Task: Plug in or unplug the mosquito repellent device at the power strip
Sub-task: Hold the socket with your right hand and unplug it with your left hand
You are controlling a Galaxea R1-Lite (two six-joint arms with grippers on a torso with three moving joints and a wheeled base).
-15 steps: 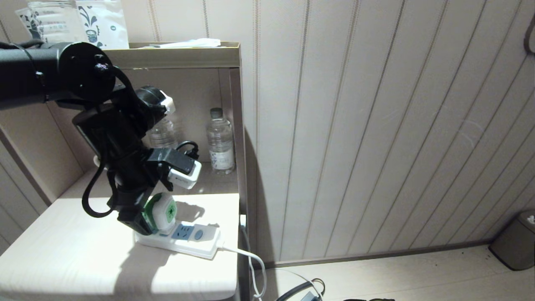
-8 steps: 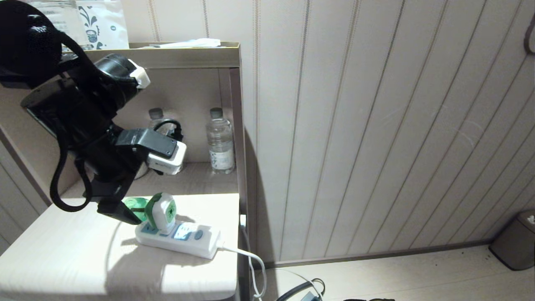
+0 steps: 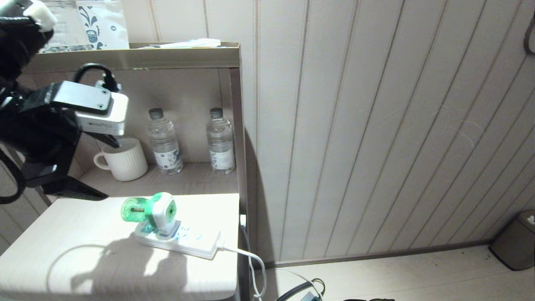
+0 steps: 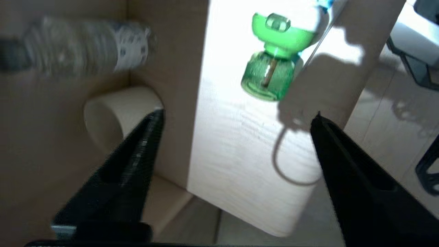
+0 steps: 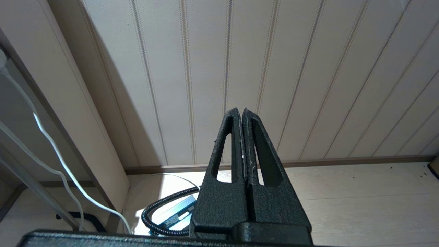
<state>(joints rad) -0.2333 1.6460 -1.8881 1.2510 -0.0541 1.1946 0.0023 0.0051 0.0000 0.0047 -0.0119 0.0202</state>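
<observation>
One translucent green mosquito repellent device (image 3: 151, 211), ribbed bottle.

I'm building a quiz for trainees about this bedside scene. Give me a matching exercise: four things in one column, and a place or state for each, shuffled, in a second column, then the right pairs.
Things:
1. mosquito repellent device
2. left hand
3. right hand
4. white mug

States or places:
A. shut, holding nothing, facing the wall
B. on the lower shelf beside two water bottles
C. open, raised away from the table
D. sitting in the power strip, bottle lying sideways

Pairs: 1-D, 2-C, 3-A, 4-B
</observation>
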